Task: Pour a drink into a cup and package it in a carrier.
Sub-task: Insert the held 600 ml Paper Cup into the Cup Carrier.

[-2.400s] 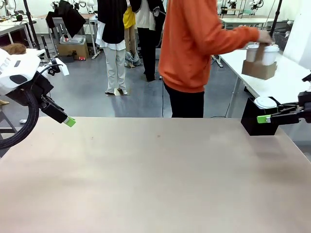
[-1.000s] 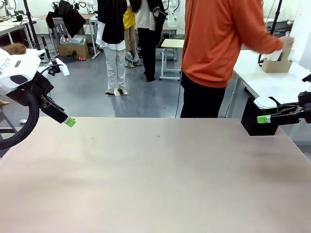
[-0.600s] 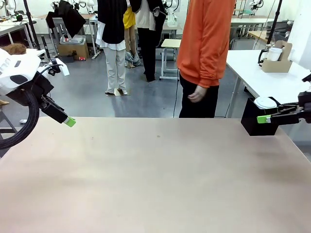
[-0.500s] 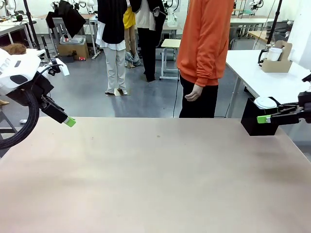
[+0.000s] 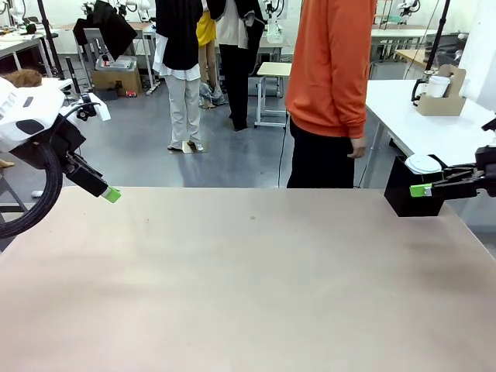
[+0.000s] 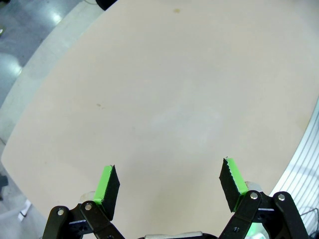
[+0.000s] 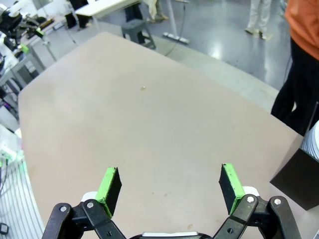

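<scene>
Beige matte tabletop [image 5: 248, 279] lies bare between the left gripper [image 6: 169, 186] and right gripper [image 7: 169, 186], both spread wide, holding nothing. Behind, a person in an orange sweater [image 5: 332, 66] stands on grey glossy flooring [image 5: 225, 155]; a brown cardboard carrier [image 5: 442, 101] with a white paper cup [image 5: 438, 85] sits on a white side table [image 5: 434, 132].

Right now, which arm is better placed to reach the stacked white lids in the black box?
Probably right: the right gripper hangs open beside the black box holding the stacked white lids. The left gripper hangs open across the table.

The brown cardboard carrier [image 5: 442, 103] sits at the upper right of the front view, on a white side table beyond the work table. It stands upright, its centre handle rising above the tray. A white cup [image 5: 437, 85] with a lid stands in its left pocket, upright. No drink is discernible.
</scene>
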`<state>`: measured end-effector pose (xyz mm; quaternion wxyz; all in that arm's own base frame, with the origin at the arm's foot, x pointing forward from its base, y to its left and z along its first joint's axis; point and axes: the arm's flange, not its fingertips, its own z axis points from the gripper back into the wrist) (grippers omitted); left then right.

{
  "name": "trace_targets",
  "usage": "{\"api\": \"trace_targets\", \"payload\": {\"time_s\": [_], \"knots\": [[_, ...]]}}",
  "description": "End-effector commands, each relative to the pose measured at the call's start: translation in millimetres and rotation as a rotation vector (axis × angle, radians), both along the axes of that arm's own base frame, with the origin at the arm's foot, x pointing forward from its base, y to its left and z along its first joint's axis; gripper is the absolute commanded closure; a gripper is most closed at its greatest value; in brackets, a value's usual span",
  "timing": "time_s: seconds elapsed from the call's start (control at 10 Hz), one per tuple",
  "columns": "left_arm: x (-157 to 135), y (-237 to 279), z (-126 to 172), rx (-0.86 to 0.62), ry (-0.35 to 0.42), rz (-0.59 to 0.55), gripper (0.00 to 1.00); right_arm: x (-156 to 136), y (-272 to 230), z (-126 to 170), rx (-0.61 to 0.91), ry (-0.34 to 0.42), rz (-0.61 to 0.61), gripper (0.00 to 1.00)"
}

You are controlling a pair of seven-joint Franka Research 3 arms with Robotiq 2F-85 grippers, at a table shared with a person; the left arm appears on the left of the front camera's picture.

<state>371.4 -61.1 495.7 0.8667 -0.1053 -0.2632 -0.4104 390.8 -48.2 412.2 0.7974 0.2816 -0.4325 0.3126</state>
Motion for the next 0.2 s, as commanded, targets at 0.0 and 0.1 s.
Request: {"api": "trace_targets", "payload": {"time_s": [0.0,0.1], "knots": [[0.7,0.9,-0.9,0.001,0.000,-0.004,0.00,-0.9,-0.2,1.6,0.009,-0.003,0.006,0.00],[0.7,0.9,-0.9,0.001,0.000,-0.004,0.00,-0.9,-0.2,1.6,0.009,-0.003,0.006,0.00]]}}
